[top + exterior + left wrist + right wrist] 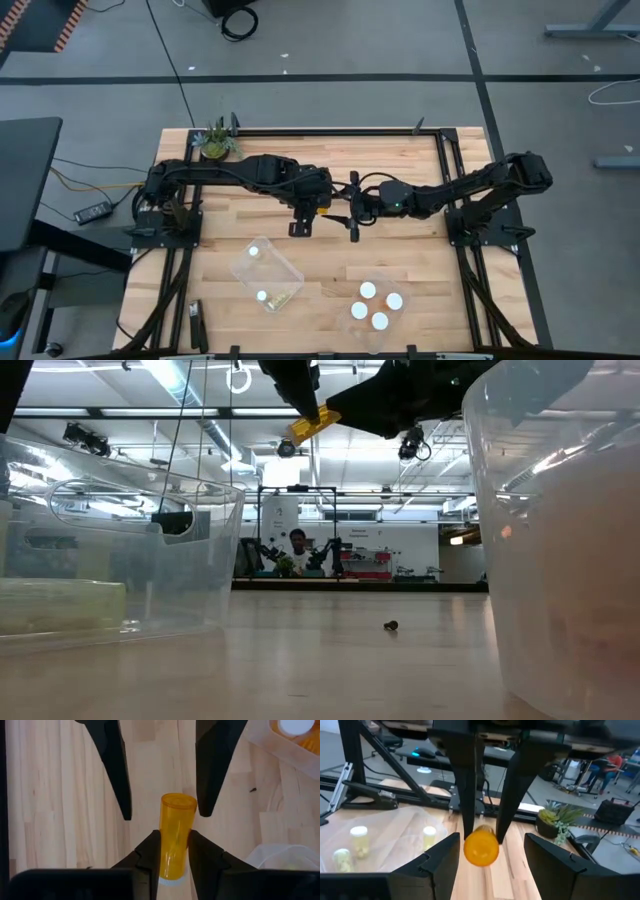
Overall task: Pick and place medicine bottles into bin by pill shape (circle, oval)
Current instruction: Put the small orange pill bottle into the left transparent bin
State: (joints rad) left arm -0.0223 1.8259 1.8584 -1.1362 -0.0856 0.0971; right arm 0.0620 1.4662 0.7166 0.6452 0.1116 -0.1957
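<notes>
One medicine bottle (176, 836) is sitting clamped in my left claw (173, 851) above mid-tabletop (330, 270); my right claw (490, 847), spread wide, is waiting to receive it.

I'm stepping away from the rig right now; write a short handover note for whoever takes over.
Left gripper: jaws shut on an amber bottle, held in the air over mid-table.
Right gripper: jaws open on either side of the same bottle's far end, not yet closed.
Done: three bottles in the left tub, four in the right tub.
Left: finish the handover and bin this bottle. No other loose bottles visible on the table.
</notes>
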